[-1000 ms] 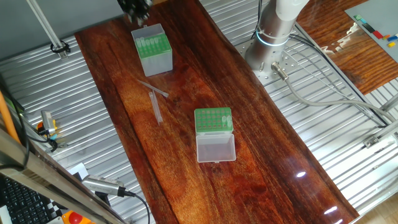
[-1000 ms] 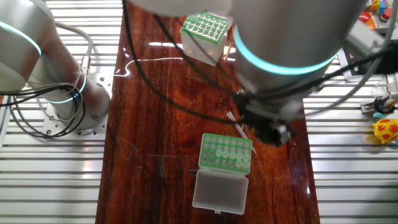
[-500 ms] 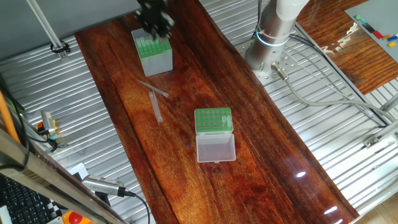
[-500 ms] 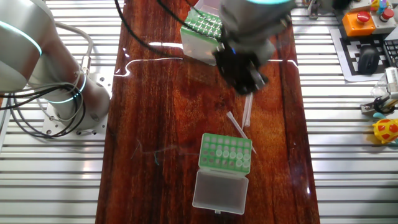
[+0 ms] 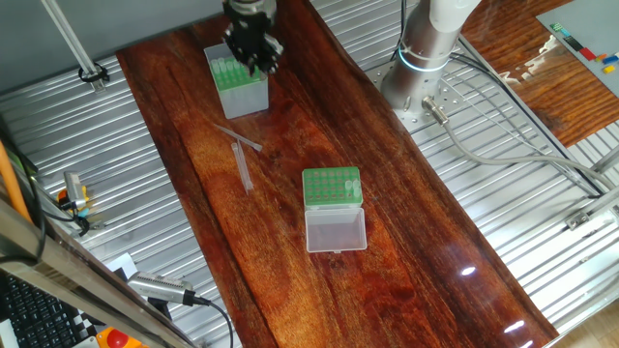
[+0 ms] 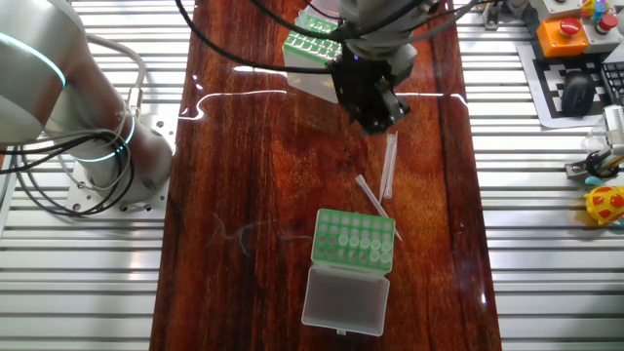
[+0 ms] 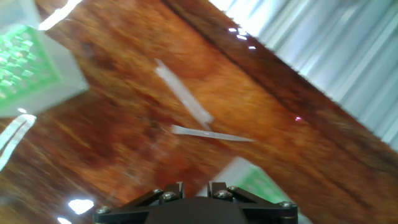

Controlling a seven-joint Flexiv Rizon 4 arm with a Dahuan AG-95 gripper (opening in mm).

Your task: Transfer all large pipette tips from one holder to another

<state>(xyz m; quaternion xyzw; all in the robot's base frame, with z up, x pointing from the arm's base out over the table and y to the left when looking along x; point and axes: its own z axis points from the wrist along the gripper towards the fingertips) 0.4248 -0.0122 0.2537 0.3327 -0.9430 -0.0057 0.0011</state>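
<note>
A: Going left to right in the one fixed view. Far left of the table (image 5: 406,193) stands the taller translucent box (image 5: 239,81) with its green insert. The gripper (image 5: 253,50) hangs over the box's right edge.

B: Finger state?

A: Cannot tell. In the hand view the fingers show at the bottom edge, close together; their tips are in frame. In both fixed views the hand is a dark mass. No tip is visibly carried.

B: The tips?

A: Three loose pipette tips (image 5: 241,155) lie flat on the wood between the two holders. In the hand view they lie ahead of the fingers, mid-frame: two side by side run from upper left to lower right, the third lies nearly level below them. Their ends meet or nearly meet; I cannot tell if they touch. Some pale tips stand in the low green rack (image 5: 332,187), right of centre, its clear lid (image 5: 335,230) folded flat on the near side.

B: The relation that matters?

A: My judgement: if a loose tip is next, the hand must travel from the box toward the rack side and come down. Each tip lies on its side, long axis along the tabletop, so the jaws would need to close across that axis.

B: Any writing?

A: None legible on either holder or the arm.
</note>
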